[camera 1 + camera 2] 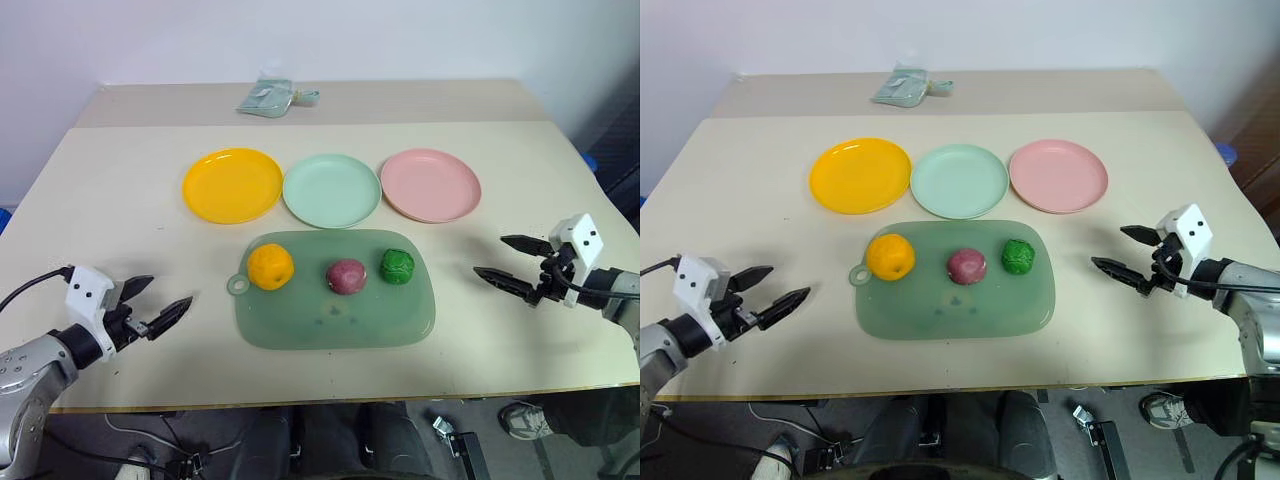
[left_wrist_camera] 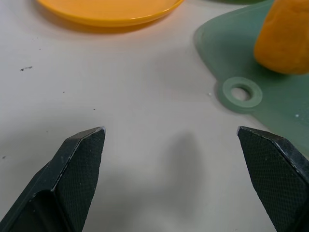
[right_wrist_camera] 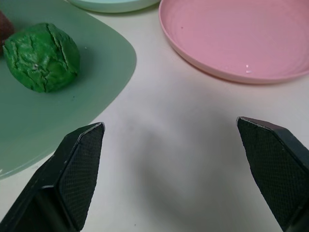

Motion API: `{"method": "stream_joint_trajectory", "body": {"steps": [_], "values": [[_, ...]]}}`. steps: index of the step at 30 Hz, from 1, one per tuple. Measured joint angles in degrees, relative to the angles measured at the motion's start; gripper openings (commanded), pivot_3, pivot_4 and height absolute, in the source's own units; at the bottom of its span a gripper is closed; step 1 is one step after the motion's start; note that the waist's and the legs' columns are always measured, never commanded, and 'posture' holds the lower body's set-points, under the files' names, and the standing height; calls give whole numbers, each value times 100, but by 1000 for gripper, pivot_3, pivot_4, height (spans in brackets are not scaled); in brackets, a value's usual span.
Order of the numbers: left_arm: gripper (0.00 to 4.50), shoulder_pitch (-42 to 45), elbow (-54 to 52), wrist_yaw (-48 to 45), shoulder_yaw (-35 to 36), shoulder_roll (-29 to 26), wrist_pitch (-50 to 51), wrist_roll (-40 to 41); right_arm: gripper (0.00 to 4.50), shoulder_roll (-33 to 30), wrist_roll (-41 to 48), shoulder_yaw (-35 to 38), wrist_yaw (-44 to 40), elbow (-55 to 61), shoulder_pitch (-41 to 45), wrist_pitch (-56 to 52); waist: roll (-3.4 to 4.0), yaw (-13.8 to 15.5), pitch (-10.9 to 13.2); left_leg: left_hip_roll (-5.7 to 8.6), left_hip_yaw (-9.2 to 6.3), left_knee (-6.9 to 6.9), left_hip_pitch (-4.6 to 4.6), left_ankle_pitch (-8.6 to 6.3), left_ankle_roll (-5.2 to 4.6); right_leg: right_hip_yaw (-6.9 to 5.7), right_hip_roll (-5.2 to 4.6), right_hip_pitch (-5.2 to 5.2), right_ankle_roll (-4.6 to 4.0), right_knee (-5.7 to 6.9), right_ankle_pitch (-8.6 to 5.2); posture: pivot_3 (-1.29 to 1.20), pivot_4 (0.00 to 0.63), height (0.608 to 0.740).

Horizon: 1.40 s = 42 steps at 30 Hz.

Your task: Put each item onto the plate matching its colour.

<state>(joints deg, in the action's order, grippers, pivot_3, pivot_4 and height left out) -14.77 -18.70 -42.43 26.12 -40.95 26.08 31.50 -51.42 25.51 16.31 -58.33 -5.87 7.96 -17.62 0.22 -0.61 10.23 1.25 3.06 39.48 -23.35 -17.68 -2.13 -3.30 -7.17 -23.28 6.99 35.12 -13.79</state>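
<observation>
- Items: orange-yellow item (image 1: 270, 267), maroon-purple item (image 1: 346, 276) and dark green bumpy item (image 1: 397, 266) sit in a row, left to right, on the translucent green board (image 1: 330, 320), w/ gaps between them. None is on a plate yet.
- Plates: yellow plate (image 1: 232, 185), mint green plate (image 1: 331, 190), pink plate (image 1: 430, 185) in a row just beyond the board's far edge, same left-to-right order. All three empty. Mint looks to touch or nearly touch the pink plate's rim; can't say which from the head views.
- Progress: nothing sorted so far. All three placings are left: orange to yellow, green bumpy to mint, maroon presumably to pink as the closest match.
- Left gripper (image 1: 155, 310): fingers spread wide, holding nothing, low over the table (image 1: 120, 150) left of the board near its ring tab (image 2: 242, 92), pointing toward the orange item, well apart from it.
- Right gripper (image 1: 510, 262): also spread wide and empty, right of the board, aimed toward the green item and the pink plate, clear of both.
- Hard to see: in the wrist views the orange item, maroon item and plates are cut off at frame edges. Small pale green packet (image 1: 268, 97) at the far side of the table; contents can't be made out.
</observation>
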Motion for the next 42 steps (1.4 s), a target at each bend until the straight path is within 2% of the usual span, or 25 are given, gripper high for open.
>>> {"method": "stream_joint_trajectory", "body": {"steps": [11,18,23,26,30,33,35,36,39,42], "values": [[4500,486,-159,206,-232,296,92,143,4475,428,-258,-67,408,28,211,215,1,0,-1,3,0,0,0,1,0,0,1,0,1,2,1,0,150,740],[4500,1338,-368,161,-363,442,700,1053,4475,574,-328,-29,734,85,246,311,4,15,-3,7,0,2,0,2,-1,-3,5,3,2,7,1,0,150,740],[4500,2212,-315,-286,-1273,259,838,1004,4475,616,177,212,729,927,-195,-144,5,91,-4,6,4,13,0,4,-2,-7,29,8,3,11,2,0,150,740],[4500,2686,182,-742,-2129,26,620,357,4475,538,647,361,568,1753,-747,-629,10,149,-7,4,4,16,0,4,-3,-9,38,10,3,12,1,0,150,740],[4500,3091,787,-1146,-2784,-30,313,-238,4475,522,934,400,516,2422,-1053,-988,9,138,-6,4,5,28,-1,1,-10,-8,38,13,4,12,1,0,150,740],[3614,3423,1244,-1249,-3099,34,15,-690,4500,553,1023,420,651,2757,-1089,-1091,9,140,-6,2,2,29,-2,1,-10,-8,39,12,5,15,1,0,150,740],[2673,3524,1429,-1271,-3128,118,-69,-769,4500,635,1061,407,753,2870,-1079,-1106,8,139,-6,2,2,31,-3,-1,-12,-8,38,12,5,14,1,0,150,740],[2421,3537,1445,-1271,-3128,142,-75,-778,4500,663,1064,380,778,2881,-1075,-1107,8,140,-6,2,2,35,-4,-1,-14,-8,38,12,5,14,1,0,150,740],[2419,3543,1544,-1204,-3045,279,-108,-773,4500,773,1056,219,847,2872,-1043,-1087,8,140,-6,2,1,40,-5,-2,-15,-8,38,13,5,17,1,0,150,740],[2419,3765,1858,-811,-2648,635,-161,-711,4500,811,1022,158,845,2758,-889,-1013,2,152,-2,1,-5,51,-9,-2,-15,-11,38,14,6,22,1,0,150,740]]}}
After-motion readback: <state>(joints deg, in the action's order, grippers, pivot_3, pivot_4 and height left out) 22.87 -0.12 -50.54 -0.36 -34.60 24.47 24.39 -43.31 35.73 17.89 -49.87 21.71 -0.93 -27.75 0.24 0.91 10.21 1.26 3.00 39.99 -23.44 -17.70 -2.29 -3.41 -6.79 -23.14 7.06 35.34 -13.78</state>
